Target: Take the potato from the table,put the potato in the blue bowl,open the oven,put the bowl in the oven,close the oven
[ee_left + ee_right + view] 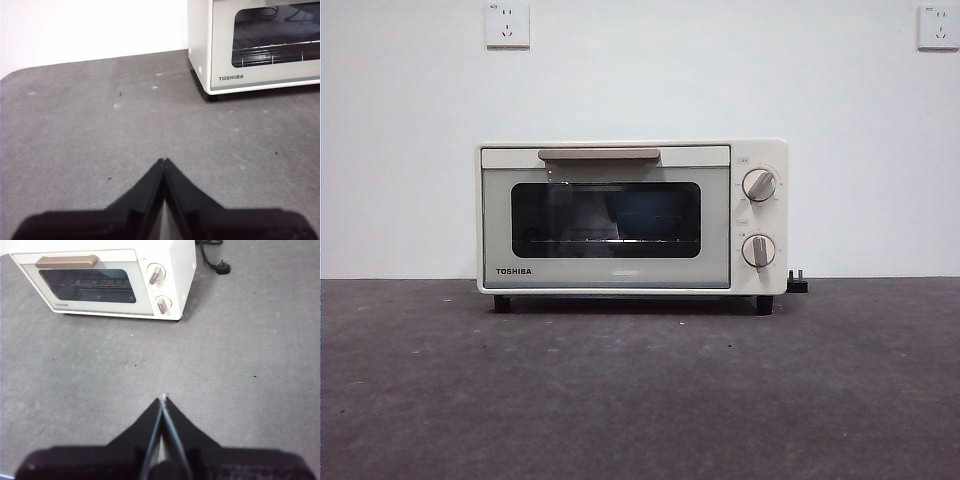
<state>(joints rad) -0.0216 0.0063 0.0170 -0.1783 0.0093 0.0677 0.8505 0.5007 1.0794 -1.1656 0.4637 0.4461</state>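
Observation:
The cream-white Toshiba oven (632, 217) stands at the back of the dark grey table (640, 390) with its door shut; a bluish shape shows dimly behind the dark window, above the wire rack. The oven (255, 45) also shows in the left wrist view, and the oven (107, 280) in the right wrist view. My left gripper (164, 161) hangs shut over bare table, off the oven's left front corner. My right gripper (163, 399) is shut too, over bare table well in front of the oven. The potato is out of view, and the blue bowl seems to be in the oven.
A black power cord and plug (220, 266) lie on the table beside the oven's knob side. A white wall (640, 80) with two sockets rises behind. The table's rounded corner (15, 75) shows in the left wrist view.

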